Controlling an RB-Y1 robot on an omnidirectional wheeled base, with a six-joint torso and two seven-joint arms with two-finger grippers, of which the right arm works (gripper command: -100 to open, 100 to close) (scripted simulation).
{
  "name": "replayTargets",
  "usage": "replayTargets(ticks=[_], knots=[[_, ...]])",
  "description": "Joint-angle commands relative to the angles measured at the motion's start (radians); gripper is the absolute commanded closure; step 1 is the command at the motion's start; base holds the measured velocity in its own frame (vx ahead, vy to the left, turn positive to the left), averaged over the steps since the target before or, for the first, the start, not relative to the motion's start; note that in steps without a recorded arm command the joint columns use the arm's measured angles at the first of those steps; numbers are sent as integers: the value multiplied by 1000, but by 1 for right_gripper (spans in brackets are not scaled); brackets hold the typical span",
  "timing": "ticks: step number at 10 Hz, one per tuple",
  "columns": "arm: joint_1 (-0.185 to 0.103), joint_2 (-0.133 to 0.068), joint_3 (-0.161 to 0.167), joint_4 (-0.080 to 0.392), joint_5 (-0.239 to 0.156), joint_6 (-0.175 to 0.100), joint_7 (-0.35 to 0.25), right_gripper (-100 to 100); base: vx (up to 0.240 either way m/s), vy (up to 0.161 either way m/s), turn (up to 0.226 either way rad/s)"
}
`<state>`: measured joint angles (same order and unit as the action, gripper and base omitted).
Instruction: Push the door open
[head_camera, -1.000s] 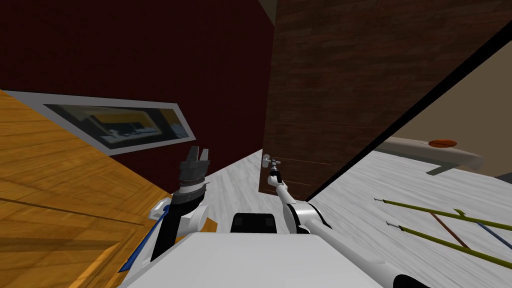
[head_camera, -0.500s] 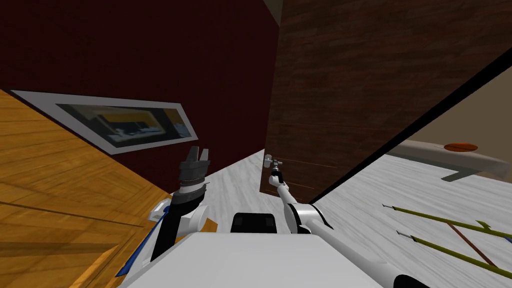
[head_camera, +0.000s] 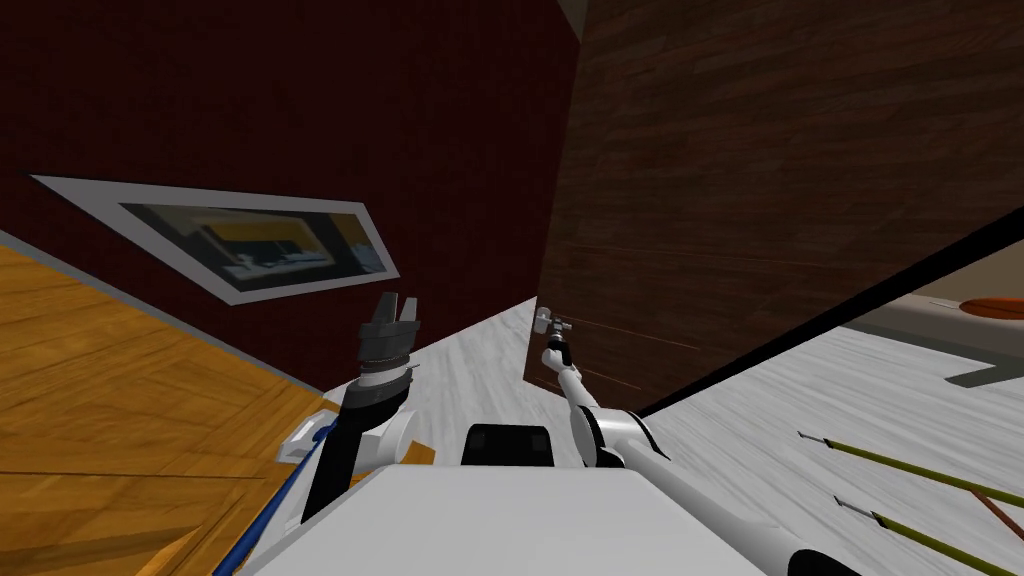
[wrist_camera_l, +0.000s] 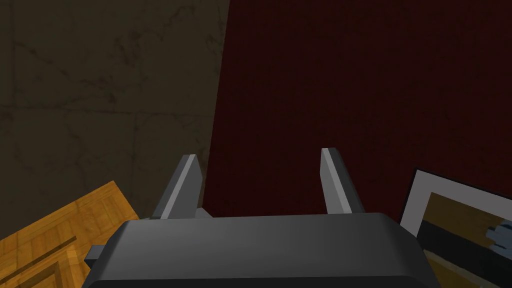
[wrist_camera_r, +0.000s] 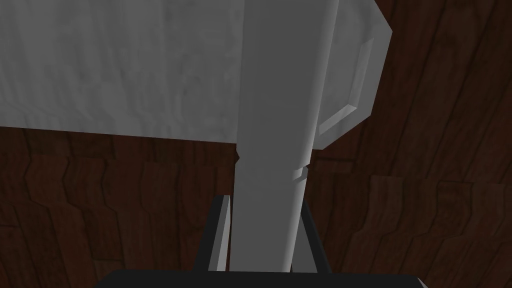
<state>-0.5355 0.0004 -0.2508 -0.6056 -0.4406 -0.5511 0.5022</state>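
The left pincer (head_camera: 396, 308) is held raised close in on the left, its fingers wide apart with nothing between them. Further out, the right pincer (wrist_camera_r: 264, 201) is closed on the grey lever handle (wrist_camera_r: 277, 100), one finger pressed to each side. The handle is mounted near the free edge of the dark brown wooden door (head_camera: 760, 180), which stands ahead and to the right. Left of the door, a dark red wall (head_camera: 300, 90) bearing a framed picture (head_camera: 240, 240) is seen, with pale grey floor (head_camera: 470, 365) between them.
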Motion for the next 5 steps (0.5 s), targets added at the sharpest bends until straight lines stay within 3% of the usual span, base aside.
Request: replayTargets(ticks=[1,3,4,5], knots=[[-39,-32,-5,50,-4,-49,-19,100,44,-5,0],[-39,-32,-5,79,-4,-49,-19,100,10,-1,-3],[-47,-38,-29,93,-36,-68,12,100,57,12,125],[-47,-38,-29,93,-36,-68,12,100,65,6,40]])
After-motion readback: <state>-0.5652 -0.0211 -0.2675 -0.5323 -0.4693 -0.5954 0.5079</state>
